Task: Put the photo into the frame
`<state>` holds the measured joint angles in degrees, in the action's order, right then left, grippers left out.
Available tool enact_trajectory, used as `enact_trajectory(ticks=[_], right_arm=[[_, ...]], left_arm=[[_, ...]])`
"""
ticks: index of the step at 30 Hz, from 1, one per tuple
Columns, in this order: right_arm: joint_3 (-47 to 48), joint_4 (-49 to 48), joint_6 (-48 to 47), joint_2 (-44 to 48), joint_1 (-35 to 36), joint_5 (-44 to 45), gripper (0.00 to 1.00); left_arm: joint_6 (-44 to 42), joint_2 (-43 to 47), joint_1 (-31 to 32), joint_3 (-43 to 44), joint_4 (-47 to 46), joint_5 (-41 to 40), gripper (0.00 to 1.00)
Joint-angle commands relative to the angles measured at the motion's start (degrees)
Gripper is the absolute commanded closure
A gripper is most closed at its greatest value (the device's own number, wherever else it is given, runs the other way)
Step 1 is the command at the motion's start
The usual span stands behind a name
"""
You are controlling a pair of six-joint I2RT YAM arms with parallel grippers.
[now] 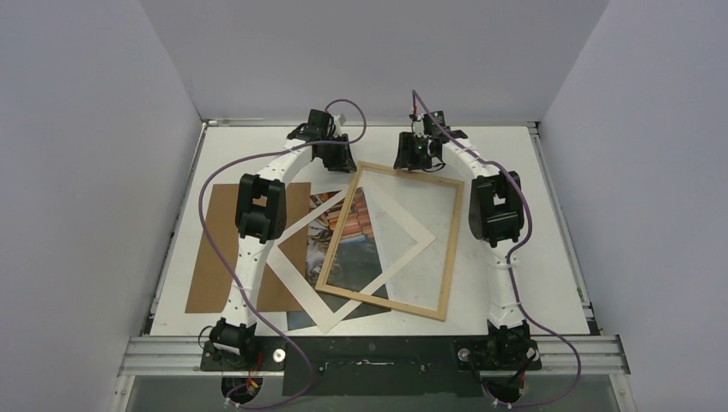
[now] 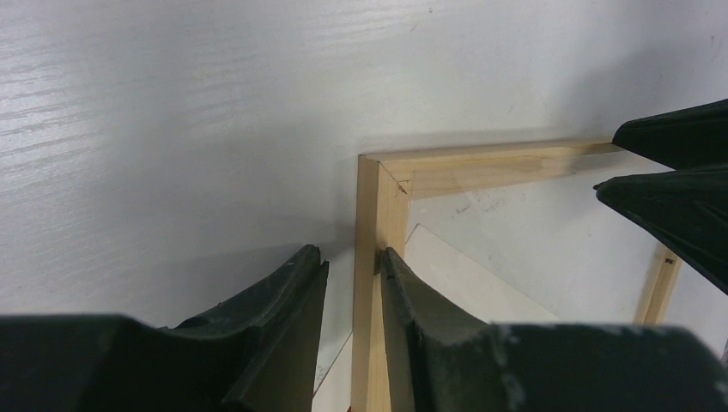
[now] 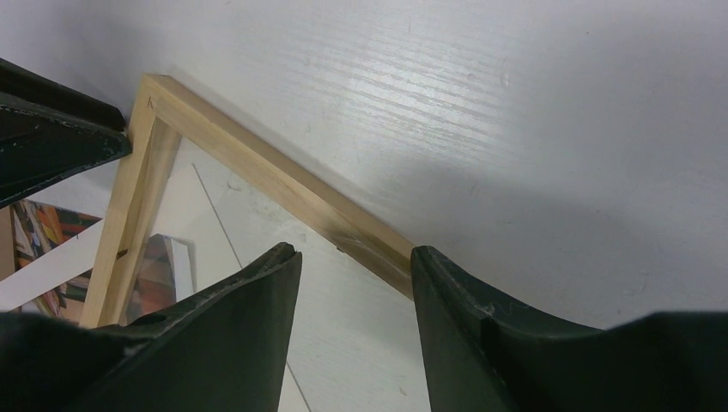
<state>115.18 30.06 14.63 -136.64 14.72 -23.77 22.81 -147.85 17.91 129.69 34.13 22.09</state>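
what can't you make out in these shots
- photo: top view, partly covered by the mat and frame; books and a dark area below them show, no cat.
- board: top view, the left arm crosses it.
- left gripper: left wrist view, straddles a frame rail; whether it pinches is unclear.
- frame's far rails: both wrist views, cut off by fingers and picture edges.

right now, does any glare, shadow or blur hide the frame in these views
top external: even light, frame sharp, no glare; left wrist: sheen on the white table, frame corner crisp, left gripper dark and soft; right wrist: soft shadow on the table beside the frame, right gripper dark
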Motion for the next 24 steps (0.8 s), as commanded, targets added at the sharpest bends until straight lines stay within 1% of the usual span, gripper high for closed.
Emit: enact_trajectory(ticks=[1, 10, 16, 24], right_arm=[[1.68, -1.46, 0.25, -0.37, 0.86, 0.72, 0.49], [-2.30, -0.46, -0.33, 1.66, 1.35, -3.16, 0.50], [-5.79, 0.65, -0.82, 3.15, 1.54, -3.20, 0.50], [-6.45, 3.65, -2.85, 4.72, 1.84, -6.40, 0.50]], left_arm=[[-1.07, -1.17, -0.17, 1.86, 1.55, 0.06, 0.72], [-0.02, -1.35, -0.21, 2.23, 1.95, -0.83, 0.74], [0.57, -1.58, -0.25, 2.32, 2.27, -1.26, 0.75], [0.96, -1.97, -0.25, 2.68, 2.77, -1.55, 0.75]])
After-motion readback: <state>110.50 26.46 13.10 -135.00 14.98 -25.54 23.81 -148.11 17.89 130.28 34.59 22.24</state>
